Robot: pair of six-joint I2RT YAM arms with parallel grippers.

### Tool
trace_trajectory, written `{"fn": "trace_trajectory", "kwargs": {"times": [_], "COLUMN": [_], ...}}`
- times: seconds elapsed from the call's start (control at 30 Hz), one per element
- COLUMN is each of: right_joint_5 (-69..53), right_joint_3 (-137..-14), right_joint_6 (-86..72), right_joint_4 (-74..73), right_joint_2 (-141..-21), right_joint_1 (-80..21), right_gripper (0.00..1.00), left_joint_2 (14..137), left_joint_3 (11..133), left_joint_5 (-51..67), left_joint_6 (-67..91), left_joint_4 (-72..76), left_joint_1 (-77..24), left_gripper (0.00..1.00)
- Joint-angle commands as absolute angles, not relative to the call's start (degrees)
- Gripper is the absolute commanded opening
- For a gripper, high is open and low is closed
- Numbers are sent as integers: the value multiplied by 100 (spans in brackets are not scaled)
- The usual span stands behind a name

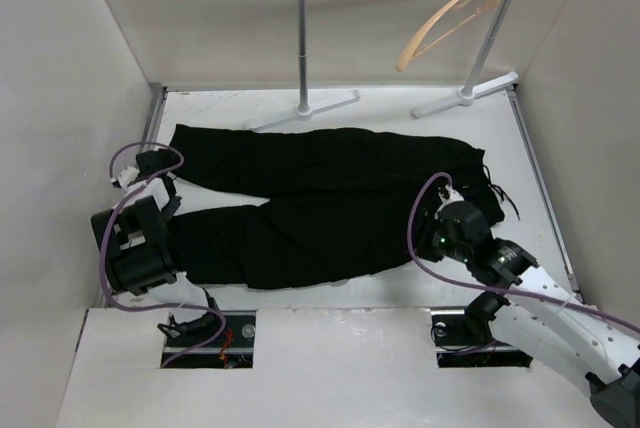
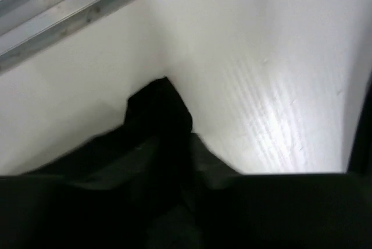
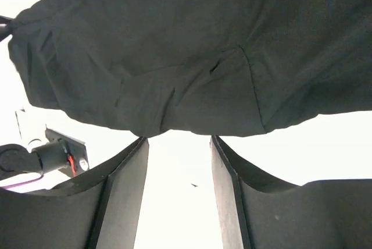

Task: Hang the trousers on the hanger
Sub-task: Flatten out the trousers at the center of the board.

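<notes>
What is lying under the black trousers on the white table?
Only the white table shows around the black trousers, which lie flat on it. Anything beneath them is covered by the cloth and cannot be seen.

Robotics lab cell: plain white walls [image 1: 60,68], table-mounted arms [image 1: 530,303], loose purple cables [image 1: 409,233].

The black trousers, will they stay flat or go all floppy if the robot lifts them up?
Probably floppy: the trousers lie flat with soft wrinkles and folds on the table, so lifted parts would likely droop. They look like thin cloth, so probably light, and unlikely to roll or tip.
</notes>
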State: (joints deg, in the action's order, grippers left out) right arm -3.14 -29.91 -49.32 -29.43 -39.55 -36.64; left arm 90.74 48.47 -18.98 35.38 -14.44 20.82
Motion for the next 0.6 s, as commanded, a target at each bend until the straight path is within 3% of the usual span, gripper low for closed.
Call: {"fn": "trace_trajectory", "kwargs": {"times": [0.0, 0.1, 0.2, 0.37, 0.5, 0.57], "right_joint_5": [-159, -158, -193, -211, -229, -246], "right_joint_3": [-3067, -3155, -3260, -3506, -3551, -3481], "right_joint_6": [-4940, -4826, -4729, -4667, -4623, -4623], "right_joint_4": [-3041, -2971, -2804, -2567, -2452, -2417], "right_joint_2": [-3797, -3963, -4305, -4640, -4702, -4693], "right_joint_1": [-3512, -3213, -2941, -2878, -2896, -2974], "right_gripper": [53, 52, 52, 65, 67, 61], "left_joint_2": [9403, 9658, 9826, 9687, 8757, 8063], "left_joint_3": [5184, 5781, 6467, 6698, 5988, 5504], "left_joint_5": [-2030, -2188, -2319, -2531, -2286, -2189], "left_joint_6": [3410, 3437, 3428, 3410, 3454, 3498], "left_joint_4": [-1301, -1380, -1704, -2170, -2197, -2354], "left_joint_1": [2035, 2017, 2017, 2070, 2158, 2167], "left_gripper": [11, 6, 10, 64, 72, 71]}}
